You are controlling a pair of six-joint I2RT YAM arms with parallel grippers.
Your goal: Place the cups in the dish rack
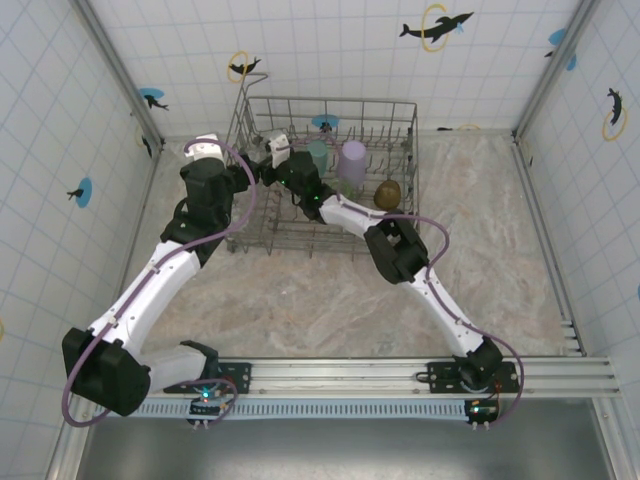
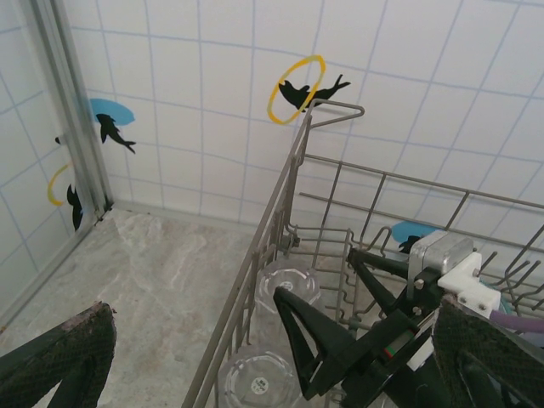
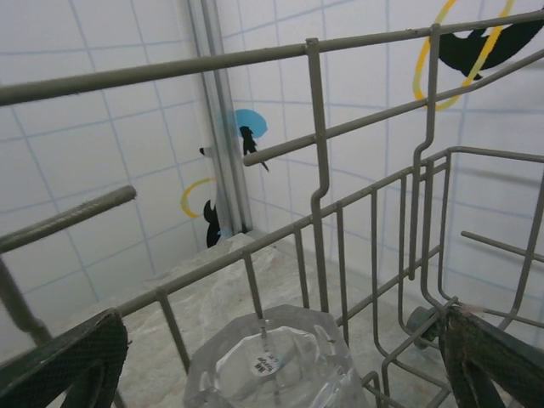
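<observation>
Inside the dish rack (image 1: 330,101), close to its left wall, the right gripper (image 3: 280,327) holds its dark, rough-faced fingers (image 3: 72,365) spread wide. One finger stands to each side of a clear faceted cup (image 3: 272,361), and both are apart from it. That cup sits bottom-up, its many-sided base thick and glassy, with a small white sticker (image 3: 268,363) on it.

The left wrist view shows the same gripper as two black wedge-shaped fingers, parted. Beside them, clear cups (image 2: 289,285) stand bottom-up in a row just inside the wire wall, their round bases ringed.

The left gripper (image 2: 272,340) hangs by that left wall with its coarse black pads (image 2: 72,357) far apart and empty.

The rack is thin grey metal rod, with tall open-grid sides, upright tines and a bent loop handle (image 2: 336,109) at its far left corner. Further right among the tines are a teal cup (image 1: 318,155) and a matte lavender cup (image 1: 352,162). An amber-brown cup (image 1: 388,193) sits nearer the rack's front.

The rack rests on a marbled beige table (image 1: 300,300), backed by a white tiled wall (image 1: 330,40) dotted with dolphin stickers.
</observation>
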